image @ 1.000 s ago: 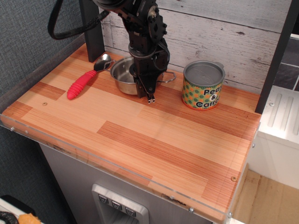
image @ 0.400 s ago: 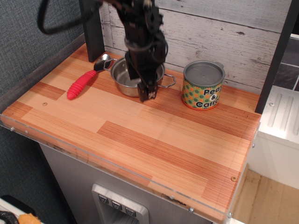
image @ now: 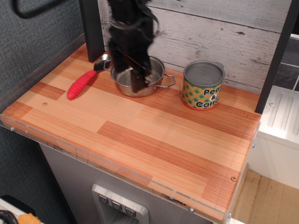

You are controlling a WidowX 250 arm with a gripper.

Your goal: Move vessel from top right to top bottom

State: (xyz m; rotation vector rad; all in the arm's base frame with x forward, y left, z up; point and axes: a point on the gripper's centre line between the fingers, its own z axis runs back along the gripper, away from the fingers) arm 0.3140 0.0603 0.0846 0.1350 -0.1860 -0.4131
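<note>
Vessel (image: pixel 150 80) at back of counter (image: pixel 140 135), near wall, between red-handled spoon (image: pixel 83 82) on its one side and printed tin can (image: pixel 202 86) on other. Both wire handles visible; much of bowl hidden behind end effector (image: pixel 135 83). End effector motion-blurred, tips over vessel's front rim; not pinching rim; whether spread or closed cannot tell. Compared with 0.4 s ago: end effector shifted left and up, off bare wood in front; vessel, spoon, can unmoved.
</note>
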